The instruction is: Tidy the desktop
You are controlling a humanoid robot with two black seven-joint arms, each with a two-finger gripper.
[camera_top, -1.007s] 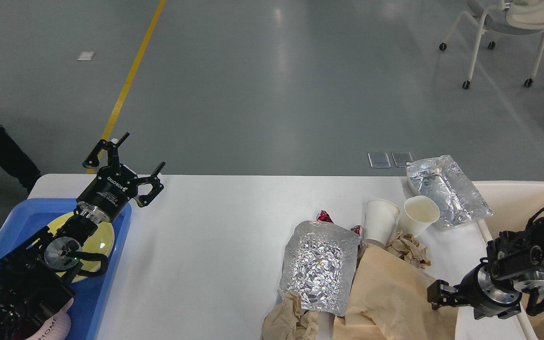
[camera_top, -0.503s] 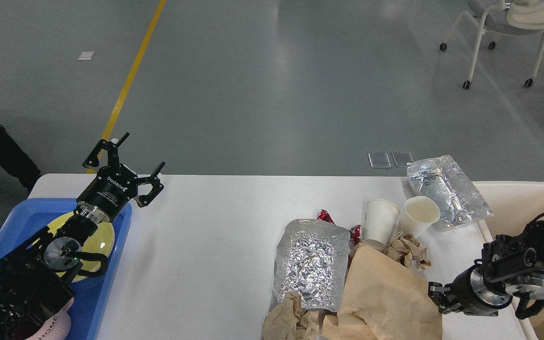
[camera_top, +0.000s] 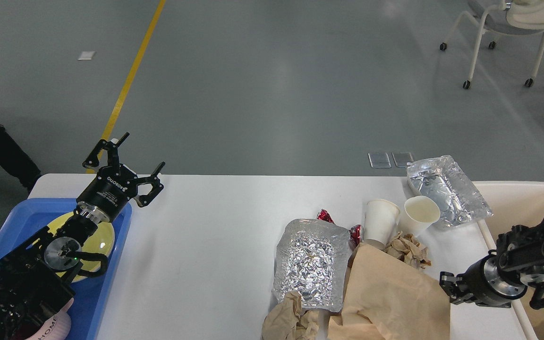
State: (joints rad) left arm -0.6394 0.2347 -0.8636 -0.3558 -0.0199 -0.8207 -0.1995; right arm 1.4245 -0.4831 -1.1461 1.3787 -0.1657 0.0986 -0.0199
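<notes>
Matte white desktop (camera_top: 215,245), crinkled shiny foil bag (camera_top: 310,264)

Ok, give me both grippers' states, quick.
Left gripper: open, holding nothing.
Right gripper: closed; its fingers are dark and seen end-on at the brown paper bag.

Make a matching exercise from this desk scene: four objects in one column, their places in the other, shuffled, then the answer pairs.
Objects
1. Round yellow plate
2. Flat crinkled silver foil bag
3. Clear shiny plastic bag
4. Large brown paper bag

Places
A. At the far right corner of the white desktop, beside the beige bin
B. Inside the blue tray
C. At the near edge, just left of the right gripper
D. Mid-desk, in front of a red wrapper

Pairs: 1-B, 2-D, 3-A, 4-C
</notes>
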